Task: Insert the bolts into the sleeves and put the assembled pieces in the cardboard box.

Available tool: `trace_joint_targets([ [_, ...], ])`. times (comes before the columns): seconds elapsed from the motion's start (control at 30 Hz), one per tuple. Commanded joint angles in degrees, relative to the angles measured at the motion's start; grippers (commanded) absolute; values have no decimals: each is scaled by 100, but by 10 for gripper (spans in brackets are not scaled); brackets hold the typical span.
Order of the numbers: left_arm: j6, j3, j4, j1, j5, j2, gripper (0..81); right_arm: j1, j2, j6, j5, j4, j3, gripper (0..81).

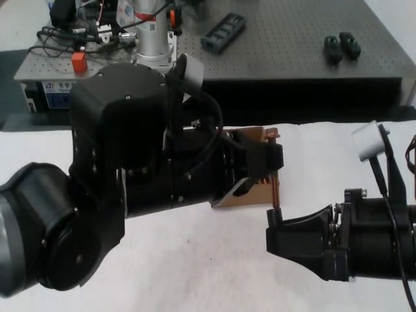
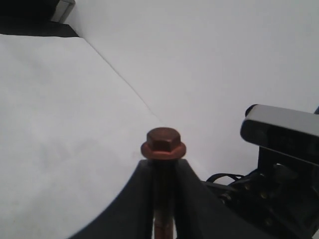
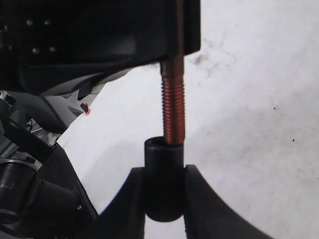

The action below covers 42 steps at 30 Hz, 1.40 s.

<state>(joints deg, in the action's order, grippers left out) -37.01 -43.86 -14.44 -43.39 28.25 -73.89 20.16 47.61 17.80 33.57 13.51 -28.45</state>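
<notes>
My left gripper (image 1: pixel 265 161) hangs over the white cloth, shut on a copper bolt (image 1: pixel 275 188) that stands upright with its hex head (image 2: pixel 163 143) on top. Below it my right gripper (image 1: pixel 277 224) is shut on a black sleeve (image 3: pixel 163 184), open end up. The bolt's threaded tip (image 3: pixel 173 114) sits at the sleeve's mouth, just entering it. In the right wrist view the fingers (image 3: pixel 130 199) clamp both sides of the sleeve. The cardboard box (image 1: pixel 252 135) lies behind the left gripper, mostly hidden by the arm.
A dark perforated bench (image 1: pixel 286 45) stands at the back with a black slotted block (image 1: pixel 223 31), two small black parts (image 1: pixel 341 47), an orange block (image 1: pixel 78 61) and cables. White cloth (image 1: pixel 195 260) covers the near surface. The right arm's camera (image 2: pixel 281 130) shows beside the bolt.
</notes>
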Motion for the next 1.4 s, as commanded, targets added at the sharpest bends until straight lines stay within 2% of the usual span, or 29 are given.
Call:
trace_joint_targets([
  [0.0, -75, -33, -111, 1, 99, 54, 7, 28, -5, 58, -193, -100, -24, 17],
  [0.1, -75, -33, -111, 1, 114, 54, 7, 28, -5, 58, -437, -144, -24, 17],
  [0.43, -75, -33, -111, 1, 411, 54, 7, 28, -5, 58, -447, -902, -24, 17],
  [0.73, -29, -33, -111, 1, 48, 54, 7, 28, -44, 41, -487, -919, -24, 17],
  [1.0, -29, -33, -111, 1, 19, 54, 7, 28, -199, -75, -493, -1157, -24, 17],
  [1.23, -29, -33, -111, 1, 462, 54, 2, 28, -199, -75, -605, -1157, -24, 17],
  [1.3, -29, -33, -111, 1, 569, 54, 76, 28, -199, -75, -605, -1157, -24, 17],
  [1.37, -29, -33, -111, 1, 548, 54, 228, 28, -199, -112, -603, -1173, -24, 17],
])
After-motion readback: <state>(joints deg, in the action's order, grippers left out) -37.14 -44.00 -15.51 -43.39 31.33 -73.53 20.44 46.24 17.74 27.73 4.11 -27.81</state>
